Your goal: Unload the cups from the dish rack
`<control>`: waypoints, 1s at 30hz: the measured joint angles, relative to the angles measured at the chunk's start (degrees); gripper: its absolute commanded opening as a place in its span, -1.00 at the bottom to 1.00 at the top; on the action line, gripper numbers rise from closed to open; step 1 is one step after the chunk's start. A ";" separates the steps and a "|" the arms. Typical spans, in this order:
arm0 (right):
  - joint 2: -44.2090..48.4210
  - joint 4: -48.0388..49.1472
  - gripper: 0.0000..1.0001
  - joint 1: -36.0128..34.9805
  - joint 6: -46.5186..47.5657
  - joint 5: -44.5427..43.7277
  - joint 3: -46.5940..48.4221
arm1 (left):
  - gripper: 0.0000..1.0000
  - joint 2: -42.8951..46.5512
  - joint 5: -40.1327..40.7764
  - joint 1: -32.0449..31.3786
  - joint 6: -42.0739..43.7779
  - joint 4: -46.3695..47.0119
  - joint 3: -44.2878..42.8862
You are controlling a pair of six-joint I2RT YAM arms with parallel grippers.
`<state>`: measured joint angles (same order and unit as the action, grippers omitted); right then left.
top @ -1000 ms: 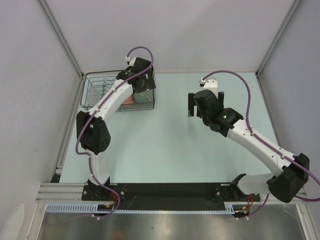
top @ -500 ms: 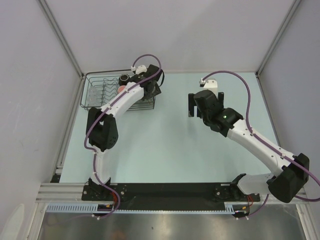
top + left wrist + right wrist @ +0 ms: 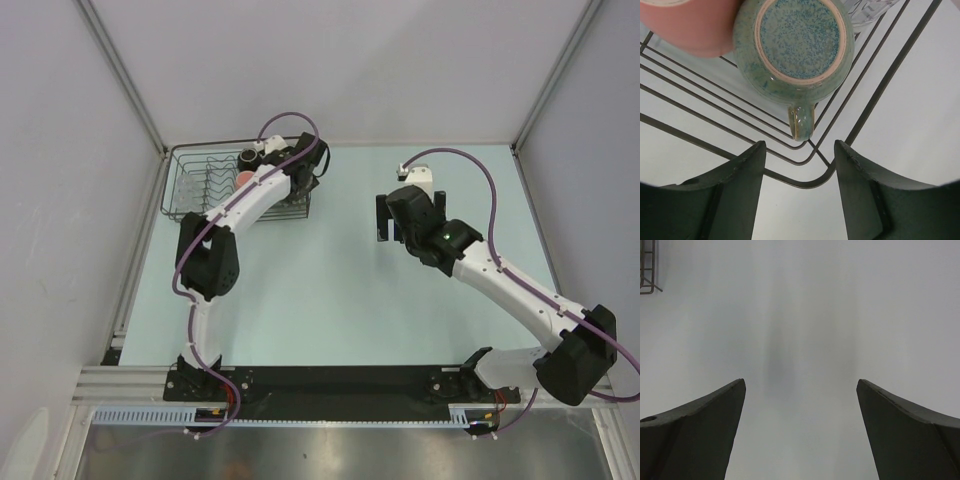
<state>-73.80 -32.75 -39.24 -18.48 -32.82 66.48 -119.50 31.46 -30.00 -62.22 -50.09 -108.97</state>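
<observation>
The green-teal cup (image 3: 799, 42) shows a blue-speckled bottom inside a pinkish ring, the pink cup (image 3: 685, 25) is of plain colour, the dish rack (image 3: 190, 185) is black, and the table (image 3: 330, 300) is pale mint.

Left arm (image 3: 245, 195) swung to dish rack (image 3: 172, 190) corner; jaws narrowed.

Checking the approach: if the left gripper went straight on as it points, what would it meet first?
Probably the green cup's handle, though the dish rack's corner wire may come first; depth unclear.
</observation>
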 measured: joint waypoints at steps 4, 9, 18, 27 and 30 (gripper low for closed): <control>0.00 -0.02 1.00 0.00 -0.07 0.42 -0.11 | 0.14 -1.22 0.07 0.00 -1.95 -0.13 -0.42; 0.04 0.04 1.00 0.00 -0.17 0.87 -0.50 | 0.08 -3.61 1.40 0.07 -4.48 0.55 -1.73; 0.81 -0.42 0.99 0.22 -1.01 1.81 -2.95 | 0.08 -6.16 4.76 0.07 -7.26 1.92 -3.10; 1.44 -0.61 0.99 1.01 -1.03 2.71 -3.91 | 0.07 -6.69 7.48 0.09 -8.33 2.58 -2.67; 1.44 -0.61 1.00 1.11 -1.07 2.97 -4.07 | 0.08 -6.91 7.78 0.11 -8.24 2.73 -2.69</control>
<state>-72.36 -33.36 -38.13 -19.55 -29.85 62.41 -126.41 39.24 -29.89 -70.46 -47.35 -111.66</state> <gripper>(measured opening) 0.994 0.534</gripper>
